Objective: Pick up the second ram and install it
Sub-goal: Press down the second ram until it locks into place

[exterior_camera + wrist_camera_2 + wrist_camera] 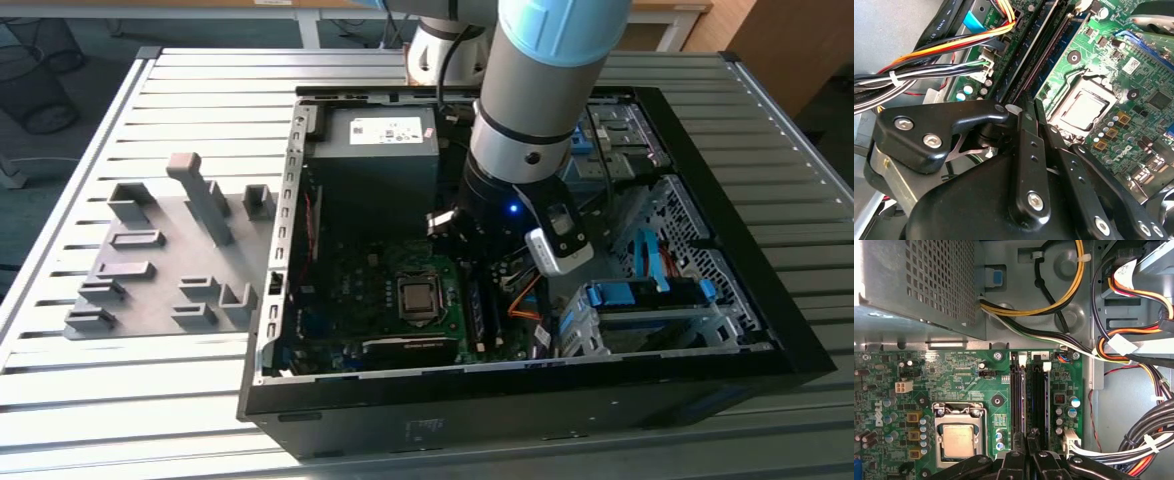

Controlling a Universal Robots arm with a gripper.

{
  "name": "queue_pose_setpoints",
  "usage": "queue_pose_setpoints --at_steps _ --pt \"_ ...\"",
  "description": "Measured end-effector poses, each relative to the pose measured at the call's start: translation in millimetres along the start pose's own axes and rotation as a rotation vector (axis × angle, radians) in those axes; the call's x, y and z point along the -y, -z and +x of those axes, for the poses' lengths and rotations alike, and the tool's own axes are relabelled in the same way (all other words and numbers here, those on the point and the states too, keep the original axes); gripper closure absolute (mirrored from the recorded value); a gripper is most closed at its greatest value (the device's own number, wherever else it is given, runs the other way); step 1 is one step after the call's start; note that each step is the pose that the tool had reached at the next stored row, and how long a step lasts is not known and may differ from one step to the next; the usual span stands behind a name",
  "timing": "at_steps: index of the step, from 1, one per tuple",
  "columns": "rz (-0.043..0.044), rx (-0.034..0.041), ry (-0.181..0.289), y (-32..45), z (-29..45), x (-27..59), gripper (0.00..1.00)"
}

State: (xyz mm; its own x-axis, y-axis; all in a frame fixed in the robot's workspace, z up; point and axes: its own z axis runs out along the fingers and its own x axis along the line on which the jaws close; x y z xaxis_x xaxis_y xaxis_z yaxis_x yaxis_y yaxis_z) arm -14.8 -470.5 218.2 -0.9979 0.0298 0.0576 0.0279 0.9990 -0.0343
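Hand [1027, 452] over motherboard [961, 377] memory slots [1029, 395]

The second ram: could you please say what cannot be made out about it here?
First wrist view: the edge cuts the hand; the memory slots are too dark to show the second ram seated.
Second wrist view: the hand blocks the slots' near end.
Exterior view: the arm covers them.

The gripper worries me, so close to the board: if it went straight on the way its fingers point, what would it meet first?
Most likely the black memory slots on the green motherboard: the black gripper points straight at them, fingers close together. Depth is unclear; it may already touch.
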Motion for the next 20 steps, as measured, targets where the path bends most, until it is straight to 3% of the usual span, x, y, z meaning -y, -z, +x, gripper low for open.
queue_pose_setpoints --at_steps 9,14,20 --pt "-0.0001 0.0 0.0 -0.1 0.0 0.0 0.87" --pt "-0.0003 0.0001 0.0 -0.1 0.0 0.0 0.79" --pt "0.0001 -0.0035 0.0 9.8 0.5 0.3 0.79"
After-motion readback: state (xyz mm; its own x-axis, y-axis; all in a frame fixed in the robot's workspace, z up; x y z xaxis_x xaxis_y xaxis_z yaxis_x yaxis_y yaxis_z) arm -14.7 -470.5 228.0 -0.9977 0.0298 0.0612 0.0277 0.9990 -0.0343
